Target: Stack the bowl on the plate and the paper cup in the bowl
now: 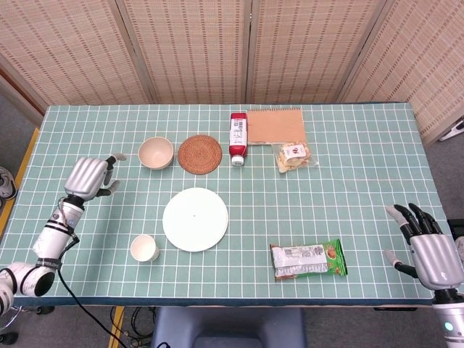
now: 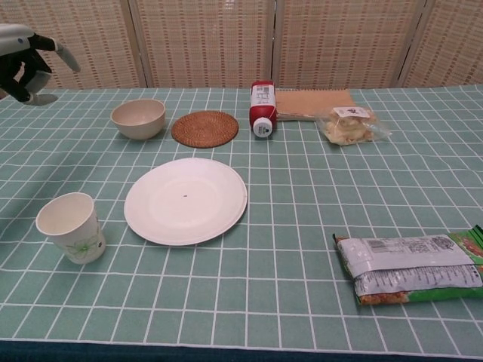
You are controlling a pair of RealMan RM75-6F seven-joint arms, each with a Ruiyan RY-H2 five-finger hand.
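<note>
- Left hand (image 1: 88,177) hovered empty left of the small beige round bowl (image 1: 156,152), fingers apart;
- right hand (image 1: 428,246), far right of it, was likewise spread and empty.

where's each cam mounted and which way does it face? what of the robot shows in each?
Head view: sits high, looks steeply down on the whole table; shows the left robot hand with its forearm near the bowl, and the right robot hand at the near right corner.
Chest view: sits low at the near table edge, looks forward across it to the screens; only the left robot hand shows, top left.
Shared: bowl, plate, paper cup, left robot hand.
</note>
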